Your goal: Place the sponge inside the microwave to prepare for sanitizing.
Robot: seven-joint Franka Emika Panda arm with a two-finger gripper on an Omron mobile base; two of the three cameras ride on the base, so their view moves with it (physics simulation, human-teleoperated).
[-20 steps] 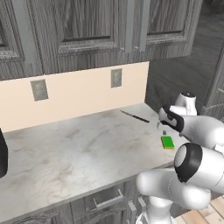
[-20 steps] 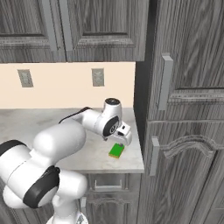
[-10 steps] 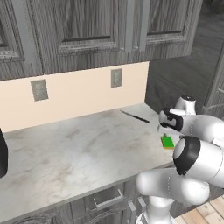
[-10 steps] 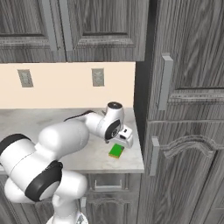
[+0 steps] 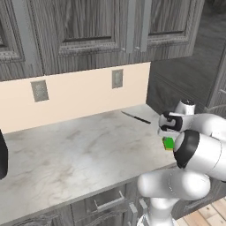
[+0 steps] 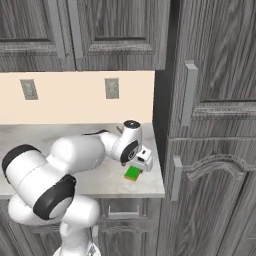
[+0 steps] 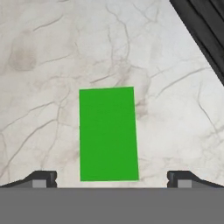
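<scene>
Since a second ago the gripper (image 7: pixel 112 177) has sunk closer over the sponge (image 7: pixel 108 133), which lies green side up on the counter (image 7: pixel 52 65) toward six o'clock between its spread fingertips, so the pickup looks imminent.

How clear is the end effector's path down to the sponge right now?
Probably clear, yes. The end effector hangs right above the sponge, fingertips spread wider than it on both sides, and only bare countertop lies around it. The knife lies well away.
</scene>
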